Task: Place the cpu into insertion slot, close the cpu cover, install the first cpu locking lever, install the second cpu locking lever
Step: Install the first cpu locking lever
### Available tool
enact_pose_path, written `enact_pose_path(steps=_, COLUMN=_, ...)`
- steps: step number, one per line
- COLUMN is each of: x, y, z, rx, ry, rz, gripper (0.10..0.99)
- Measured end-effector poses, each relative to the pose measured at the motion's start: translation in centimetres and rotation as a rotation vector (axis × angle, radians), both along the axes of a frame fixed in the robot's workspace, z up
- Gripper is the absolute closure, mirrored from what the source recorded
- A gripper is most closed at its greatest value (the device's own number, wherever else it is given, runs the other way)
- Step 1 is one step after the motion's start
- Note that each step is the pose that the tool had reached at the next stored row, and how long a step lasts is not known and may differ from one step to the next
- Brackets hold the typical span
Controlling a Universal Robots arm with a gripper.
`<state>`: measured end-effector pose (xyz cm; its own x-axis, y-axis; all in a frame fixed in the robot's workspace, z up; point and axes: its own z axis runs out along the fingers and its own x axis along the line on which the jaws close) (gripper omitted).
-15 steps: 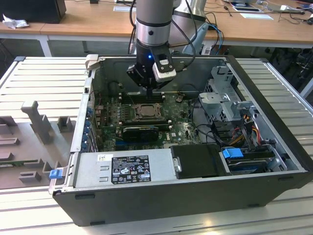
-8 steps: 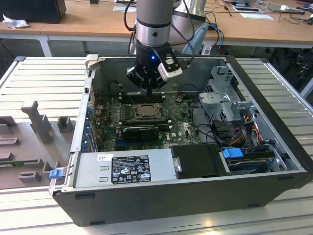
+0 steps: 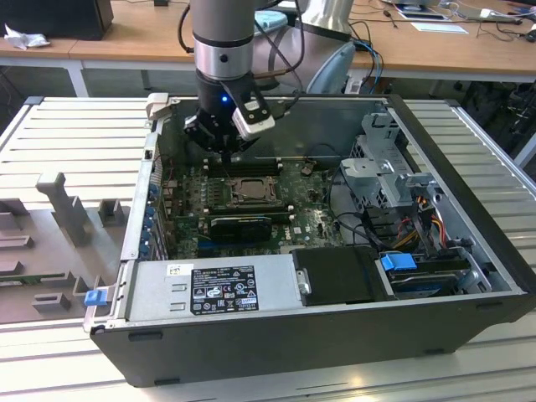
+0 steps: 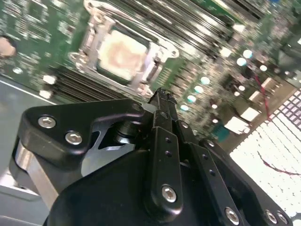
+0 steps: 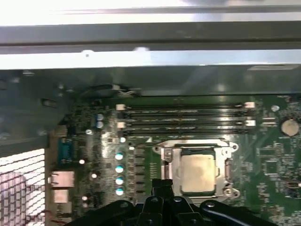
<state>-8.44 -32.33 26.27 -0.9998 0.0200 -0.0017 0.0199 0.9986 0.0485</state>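
Observation:
The cpu (image 5: 197, 173) lies flat in the insertion slot on the green motherboard, its pale top showing, and appears in both wrist views (image 4: 121, 52). The silvery cpu cover (image 5: 165, 154) lies down around it as a frame (image 4: 89, 41). In the exterior view the socket (image 3: 249, 190) sits mid-board inside the open computer case. My gripper (image 3: 228, 156) hangs just above the board at the socket's far side, near the memory slots. Its black fingers (image 4: 162, 101) are shut together with nothing between them, the tip (image 5: 162, 186) beside the socket's edge. I cannot make out how the locking levers stand.
Memory slots (image 5: 183, 117) run behind the socket. A long black card (image 3: 240, 224) lies in front of it. The power supply (image 3: 213, 289) and a black drive (image 3: 339, 275) fill the case front, with a drive cage and cables (image 3: 394, 180) on the exterior view's right. The case wall (image 5: 150, 59) rises close behind.

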Motion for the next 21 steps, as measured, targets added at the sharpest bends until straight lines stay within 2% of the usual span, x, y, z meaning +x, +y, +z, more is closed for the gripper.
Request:
enact_pose_path(steps=2, x=-1.1, y=0.01, z=-0.02, rx=0.0, ry=0.0, rz=0.0, gripper=0.98)
enact_pose_path(steps=5, x=-2.21, y=0.2, z=-0.07, rx=0.0, ry=-0.0001, rz=0.0, gripper=0.98)
enact_pose_path(steps=8, x=-2.72, y=0.71, z=-0.14, rx=0.0, ry=0.0001, rz=0.0, gripper=0.98)
enact_pose_path(steps=10, x=-2.74, y=1.25, z=-0.2, rx=0.0, ry=0.0, rz=0.0, gripper=0.98)
enact_pose_path(steps=13, x=-2.77, y=2.67, z=-0.38, rx=0.0, ry=0.0, rz=0.0, gripper=0.98)
enact_pose_path(steps=14, x=-2.78, y=2.97, z=-0.41, rx=0.0, ry=0.0, rz=0.0, gripper=0.98)
enact_pose_path(steps=18, x=-2.19, y=3.29, z=-0.45, rx=0.0, ry=0.0, rz=0.0, gripper=0.98)
enact_pose_path(steps=21, x=-0.74, y=3.39, z=-0.52, rx=0.0, ry=0.0, rz=0.0, gripper=0.98)
